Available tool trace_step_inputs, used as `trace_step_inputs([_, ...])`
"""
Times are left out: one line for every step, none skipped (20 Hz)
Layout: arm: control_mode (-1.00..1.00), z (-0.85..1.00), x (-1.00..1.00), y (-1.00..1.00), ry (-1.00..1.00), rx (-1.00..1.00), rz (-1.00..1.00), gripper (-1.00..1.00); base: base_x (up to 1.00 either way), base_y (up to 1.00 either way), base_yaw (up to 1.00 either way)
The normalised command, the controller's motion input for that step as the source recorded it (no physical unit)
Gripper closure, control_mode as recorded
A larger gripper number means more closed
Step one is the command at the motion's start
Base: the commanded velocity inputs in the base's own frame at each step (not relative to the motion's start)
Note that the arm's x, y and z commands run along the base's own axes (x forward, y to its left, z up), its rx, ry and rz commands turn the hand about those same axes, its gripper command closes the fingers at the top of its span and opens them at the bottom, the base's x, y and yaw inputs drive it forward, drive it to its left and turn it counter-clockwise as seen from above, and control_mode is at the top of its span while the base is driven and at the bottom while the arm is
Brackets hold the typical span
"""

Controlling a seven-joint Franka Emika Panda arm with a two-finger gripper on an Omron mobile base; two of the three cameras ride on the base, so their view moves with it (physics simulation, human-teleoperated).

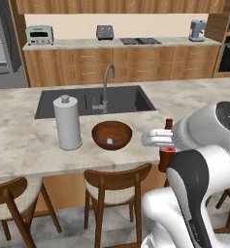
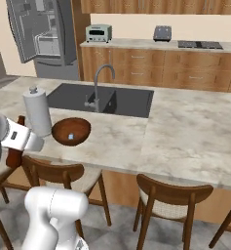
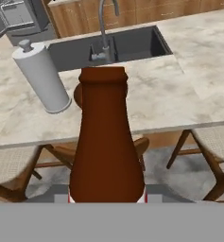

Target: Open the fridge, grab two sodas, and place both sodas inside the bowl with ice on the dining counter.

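We see a glossy white arm (image 1: 199,193) built of rounded, bulbous segments, with broad black bands at its joints. One joint cap is a dark disc (image 1: 229,114) speckled with small pale marks around a pale centre. The end effector (image 1: 157,138) is a flattened white and light-grey block. From the right base camera, the lower link (image 2: 53,215) is a smooth white cylinder.

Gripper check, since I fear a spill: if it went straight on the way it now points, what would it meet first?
Probably the bowl. The gripper, shut on the brown bottle, points toward it over the dining counter; depth is unclear.
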Motion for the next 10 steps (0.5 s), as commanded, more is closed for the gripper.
trace_step_inputs([-1.00,-0.02,1.00,0.00,0.44,0.03,0.16,1.00,0.00,0.00,0.00])
trace_step_inputs([-1.00,-0.04,1.00,0.00,0.46,0.02,0.14,1.00,0.00,0.00,0.00])
trace_step_inputs([-1.00,-0.10,1.00,0.00,0.49,0.00,0.11,1.00,0.00,0.00,0.00])
trace_step_inputs([-1.00,-0.16,1.00,0.00,0.51,0.00,0.10,1.00,0.00,0.00,0.00])
trace_step_inputs([-1.00,-0.23,1.00,0.00,0.52,0.00,0.08,1.00,0.00,0.00,0.00])
trace_step_inputs([-1.00,-0.29,1.00,0.00,0.53,0.00,0.08,1.00,0.00,0.00,0.00])
trace_step_inputs([-1.00,-0.37,1.00,0.05,0.50,0.00,0.05,1.00,0.00,0.00,0.00])
trace_step_inputs([-1.00,-0.39,1.00,0.12,0.42,-0.03,0.00,1.00,0.00,0.00,0.00])
trace_step_inputs([-1.00,-0.43,1.00,0.21,0.40,-0.08,0.00,1.00,0.00,0.00,0.00])
trace_step_inputs([-1.00,-0.49,1.00,0.24,0.41,-0.11,0.00,1.00,0.00,0.00,0.00])
